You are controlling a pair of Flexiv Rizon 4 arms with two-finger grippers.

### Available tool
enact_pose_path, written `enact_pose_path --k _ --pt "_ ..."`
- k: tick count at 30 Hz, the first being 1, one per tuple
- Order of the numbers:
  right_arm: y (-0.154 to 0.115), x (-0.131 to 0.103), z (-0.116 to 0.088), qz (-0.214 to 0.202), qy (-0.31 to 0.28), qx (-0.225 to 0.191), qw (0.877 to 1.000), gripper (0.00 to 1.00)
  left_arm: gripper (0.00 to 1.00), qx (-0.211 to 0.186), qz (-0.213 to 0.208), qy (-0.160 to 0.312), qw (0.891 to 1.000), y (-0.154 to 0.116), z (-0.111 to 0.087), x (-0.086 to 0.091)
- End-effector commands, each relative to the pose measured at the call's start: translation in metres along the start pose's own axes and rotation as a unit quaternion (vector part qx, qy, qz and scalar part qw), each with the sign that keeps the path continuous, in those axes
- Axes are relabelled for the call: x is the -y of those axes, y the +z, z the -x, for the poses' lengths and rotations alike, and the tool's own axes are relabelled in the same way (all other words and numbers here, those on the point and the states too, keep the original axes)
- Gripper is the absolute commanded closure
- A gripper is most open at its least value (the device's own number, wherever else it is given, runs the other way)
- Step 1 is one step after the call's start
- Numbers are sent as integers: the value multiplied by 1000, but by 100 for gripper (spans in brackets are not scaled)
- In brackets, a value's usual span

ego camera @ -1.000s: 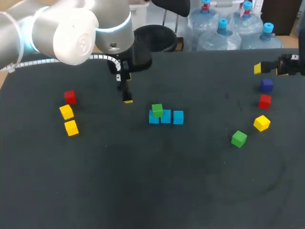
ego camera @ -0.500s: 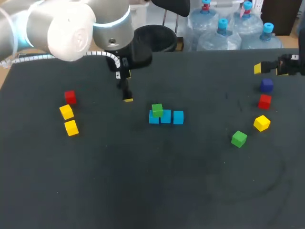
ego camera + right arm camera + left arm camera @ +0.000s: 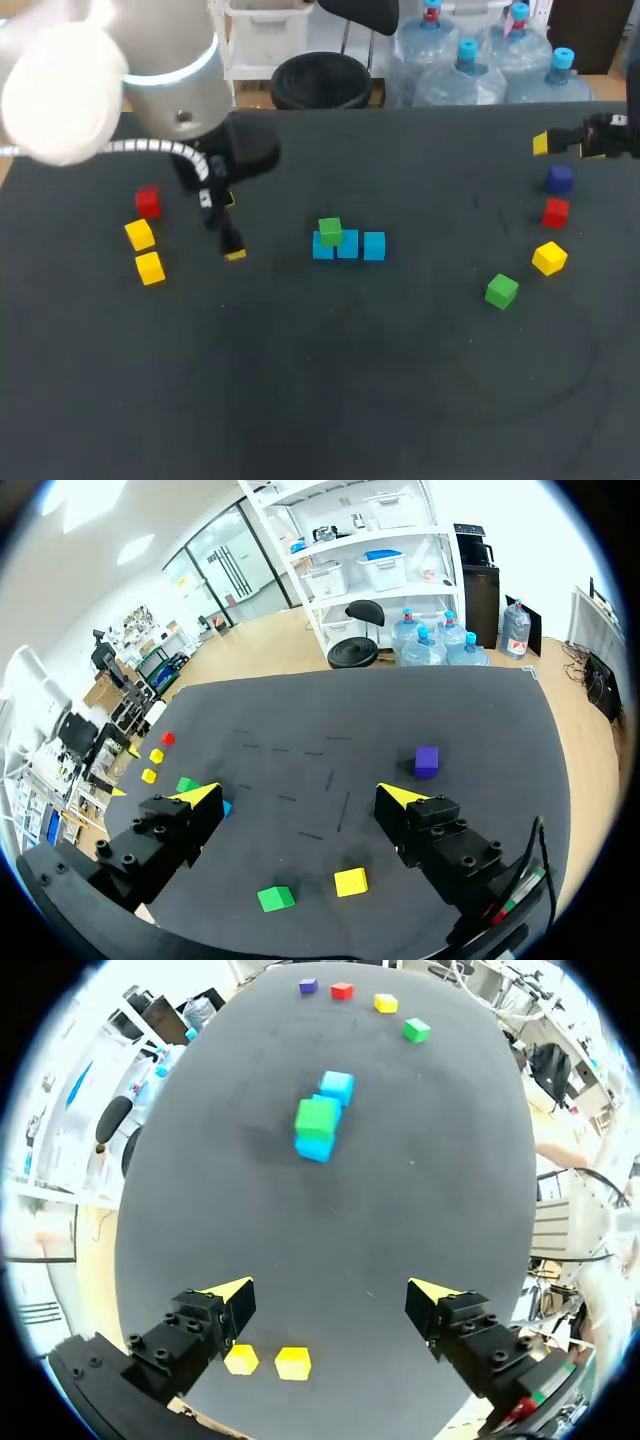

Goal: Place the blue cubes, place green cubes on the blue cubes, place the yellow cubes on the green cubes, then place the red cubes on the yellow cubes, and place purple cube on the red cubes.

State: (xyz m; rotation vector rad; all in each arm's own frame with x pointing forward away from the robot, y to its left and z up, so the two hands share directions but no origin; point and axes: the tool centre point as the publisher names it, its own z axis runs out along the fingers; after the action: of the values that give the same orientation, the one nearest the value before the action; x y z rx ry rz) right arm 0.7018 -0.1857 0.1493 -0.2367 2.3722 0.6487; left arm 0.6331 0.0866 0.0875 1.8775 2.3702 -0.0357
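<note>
Three blue cubes [image 3: 348, 245] lie in a row at mid-table, and a green cube [image 3: 330, 231] rests on the leftmost one. At the left are a red cube [image 3: 148, 202] and two yellow cubes [image 3: 140, 235] [image 3: 150, 268]. My left gripper [image 3: 230, 227] hangs open just right of them with nothing between its fingers; in its wrist view the left gripper [image 3: 332, 1300] has the two yellow cubes [image 3: 267, 1362] under it and the green cube [image 3: 317, 1118] ahead. At the right are a purple cube [image 3: 559, 179], red cube [image 3: 556, 212], yellow cube [image 3: 549, 258] and green cube [image 3: 501, 291]. My right gripper [image 3: 572, 146] is open above the purple cube.
The right wrist view shows its gripper [image 3: 300, 798] open, with the purple cube [image 3: 427, 761] ahead and a yellow cube [image 3: 351, 882] and green cube [image 3: 276, 898] under it. The dark table [image 3: 330, 380] is bare across its front.
My left arm has swung left and toward the table's front, bringing its open gripper nearer the red and yellow cubes. The right arm and all cubes have stayed put.
</note>
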Motion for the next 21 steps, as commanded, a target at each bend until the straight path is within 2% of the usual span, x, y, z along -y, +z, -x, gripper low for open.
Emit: enact_pose_path --k 1,7,21 --pt "-1 0 0 -1 0 0 1000 0 0 24 45 3 999 -8 -10 21" --pt "-1 0 0 -1 0 0 1000 0 0 43 75 4 996 -28 -3 -4" --pt "-1 0 0 -1 0 0 1000 0 0 43 75 4 996 -28 -3 -4"
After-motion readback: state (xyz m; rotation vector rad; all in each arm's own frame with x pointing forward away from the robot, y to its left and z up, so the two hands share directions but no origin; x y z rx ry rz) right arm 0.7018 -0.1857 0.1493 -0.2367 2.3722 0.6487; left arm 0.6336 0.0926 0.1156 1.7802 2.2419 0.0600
